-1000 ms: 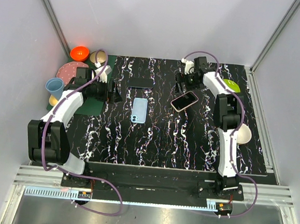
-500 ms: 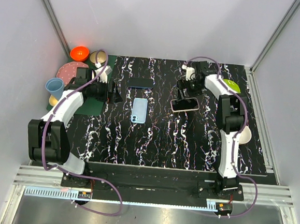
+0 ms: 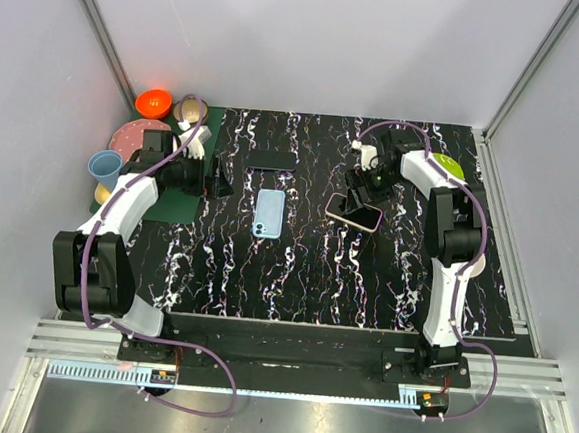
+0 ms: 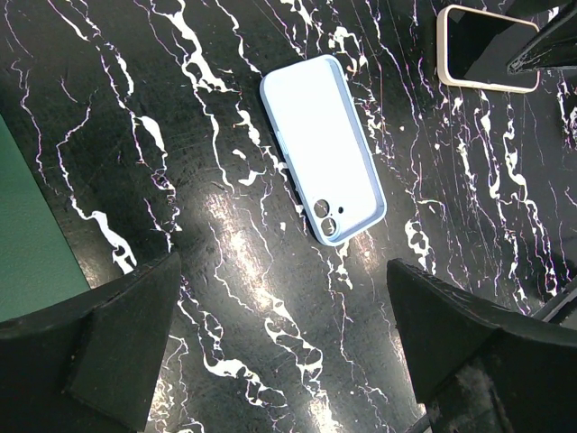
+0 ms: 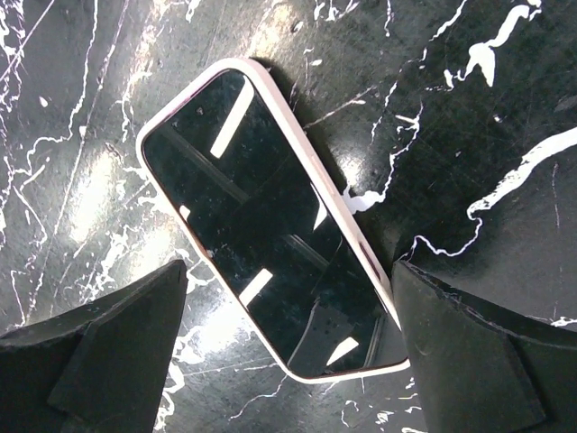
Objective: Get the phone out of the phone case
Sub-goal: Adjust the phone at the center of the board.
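**A:** What sits nearest, in the top view?

**B:** The blue case (image 3: 269,213), dead centre, empty, its camera holes showing; the left gripper (image 3: 219,181) hangs just left of it, much where it was, its fingers (image 4: 99,352) spread fully and holding nothing.

**A:** And the phone?

**B:** Right of centre; the phone (image 3: 355,212) lies screen up, with the cream case (image 5: 306,162) on it, the rim unbroken round the glass in the right wrist view.

**A:** So what changed?

**B:** Its heading; a second ago it lay slanting toward the upper right, half a second ago nearly level across the frame, and now it slants toward the lower right, slid a little down the frame as well.

**A:** Held?

**B:** No; the right gripper (image 3: 357,192) stands over its upper-left end, fingers (image 5: 99,352) as wide as they go, one on each side of the phone, clamped on nothing; whether a tip brushes the rim I cannot tell.

**A:** Meaning for the job?

**B:** My reading: the phone has only been swung round, perhaps to suit the fingers; nothing is peeled, so the removal itself is not begun.

**A:** Beyond that?

**B:** A black slab (image 3: 272,159), upper centre, likely a bare phone; unmoved.
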`<state>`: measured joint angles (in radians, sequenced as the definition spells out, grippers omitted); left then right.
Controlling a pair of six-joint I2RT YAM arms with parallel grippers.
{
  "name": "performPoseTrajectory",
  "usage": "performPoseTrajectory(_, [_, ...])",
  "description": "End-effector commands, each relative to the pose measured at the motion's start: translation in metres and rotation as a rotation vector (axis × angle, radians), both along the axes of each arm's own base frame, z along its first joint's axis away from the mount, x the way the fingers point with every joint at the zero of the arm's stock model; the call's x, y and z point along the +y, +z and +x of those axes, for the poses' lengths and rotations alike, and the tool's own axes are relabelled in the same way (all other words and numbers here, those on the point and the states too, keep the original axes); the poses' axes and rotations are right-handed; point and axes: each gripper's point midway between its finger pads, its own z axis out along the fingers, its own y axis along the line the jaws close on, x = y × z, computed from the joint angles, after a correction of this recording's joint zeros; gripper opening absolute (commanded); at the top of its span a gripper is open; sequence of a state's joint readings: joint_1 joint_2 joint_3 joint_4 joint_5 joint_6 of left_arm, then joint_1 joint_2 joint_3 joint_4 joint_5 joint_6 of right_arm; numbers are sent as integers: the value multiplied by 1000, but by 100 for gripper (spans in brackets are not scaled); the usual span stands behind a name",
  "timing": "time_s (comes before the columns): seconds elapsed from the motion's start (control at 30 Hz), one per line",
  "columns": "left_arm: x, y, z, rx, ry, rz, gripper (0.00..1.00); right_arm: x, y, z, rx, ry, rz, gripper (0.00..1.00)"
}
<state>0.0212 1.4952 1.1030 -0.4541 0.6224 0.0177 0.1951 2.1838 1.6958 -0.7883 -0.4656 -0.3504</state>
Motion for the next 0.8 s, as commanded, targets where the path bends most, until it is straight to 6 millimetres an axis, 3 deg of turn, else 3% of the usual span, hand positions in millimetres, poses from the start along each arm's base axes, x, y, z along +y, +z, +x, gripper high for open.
performPoseTrajectory(0.0, [-1,9,5,-41,-6,-24,99,-3,31,-7,-62,71,0,100])
performPoseTrajectory(0.33, [-2,5,6,-28,-7,-28,99,-15,10,-12,-131,270,-188,100])
performPoseTrajectory(0.57, [-2,4,6,-24,-6,-29,99,-9,8,-1,-177,350,-230,100])
performPoseTrajectory(0.77, [-1,3,6,-22,-5,-28,99,-3,5,-11,-159,444,-244,100])
